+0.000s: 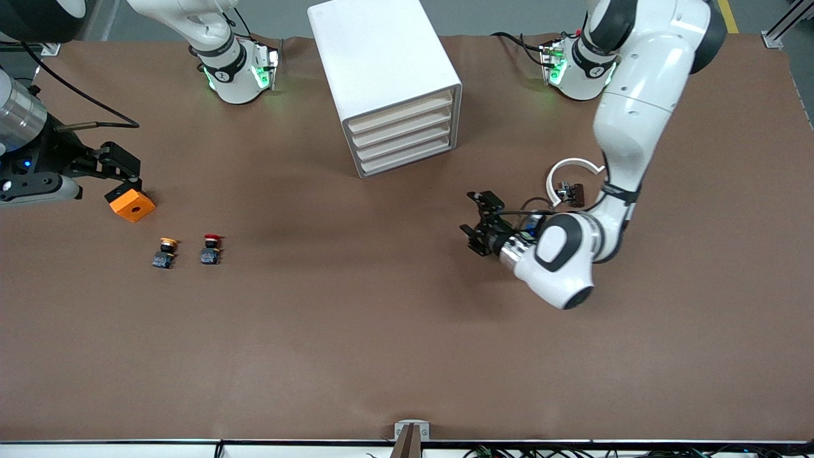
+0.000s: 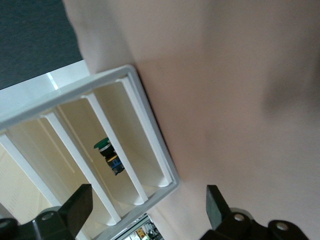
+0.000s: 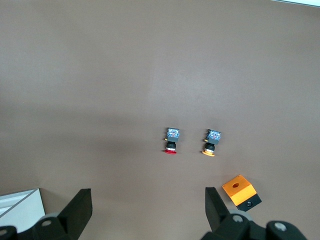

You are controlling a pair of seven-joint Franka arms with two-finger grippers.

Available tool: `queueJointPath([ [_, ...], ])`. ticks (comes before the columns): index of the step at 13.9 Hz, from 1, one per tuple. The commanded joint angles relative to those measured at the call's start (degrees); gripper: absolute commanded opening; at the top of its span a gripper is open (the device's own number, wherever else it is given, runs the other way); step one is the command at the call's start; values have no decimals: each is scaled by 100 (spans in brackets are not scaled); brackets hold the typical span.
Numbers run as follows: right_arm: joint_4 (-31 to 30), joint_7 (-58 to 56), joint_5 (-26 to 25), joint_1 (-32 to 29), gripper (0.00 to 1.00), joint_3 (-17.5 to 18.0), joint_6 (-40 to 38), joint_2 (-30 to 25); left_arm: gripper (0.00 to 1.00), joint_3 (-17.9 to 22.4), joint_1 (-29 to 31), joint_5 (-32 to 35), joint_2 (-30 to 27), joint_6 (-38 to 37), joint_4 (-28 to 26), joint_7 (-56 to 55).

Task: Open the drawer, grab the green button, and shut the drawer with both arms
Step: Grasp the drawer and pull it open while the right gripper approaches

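The white cabinet [image 1: 381,57] stands at the robots' side of the table, its four cream drawers all shut. The lowest drawer [image 1: 407,160] is flush with the rest. In the left wrist view the cabinet front [image 2: 150,125] fills one side, and the green button [image 2: 106,155] shows inside one of the lower drawers; I cannot tell which. My left gripper [image 1: 474,219] [image 2: 148,192] is open and empty, low over the table, pointing at the cabinet front from a short way off. My right gripper [image 1: 121,178] [image 3: 146,195] is open and empty at the right arm's end.
An orange block [image 1: 131,205] [image 3: 241,191] lies just under the right gripper. A yellow-capped button [image 1: 165,251] [image 3: 211,144] and a red-capped button [image 1: 210,248] [image 3: 170,142] stand nearer the front camera. A white ring piece [image 1: 572,166] lies beside the left arm.
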Motion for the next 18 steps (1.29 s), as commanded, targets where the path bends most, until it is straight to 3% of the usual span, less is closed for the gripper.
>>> queueJointPath([
  [1, 198, 38, -9, 38, 100, -18, -76, 139, 100, 31, -202, -376, 187, -249, 24, -453],
  [7, 180, 134, 53, 257, 100, -18, -129, 368, 100, 31, -677, -464, 354, -346, 15, -1973],
  [13, 189, 1732, 79, 723, 100, -9, -76, 447, 100, 31, -1098, -587, 548, -461, 33, -2072],
  [16, 189, 2575, 71, 1136, 100, -9, -67, 491, 94, 31, -1362, -579, 618, -461, 33, -2010],
  [18, 189, 3330, 88, 1382, 100, -9, -67, 526, 83, 31, -1485, -570, 645, -461, 33, -2019],
])
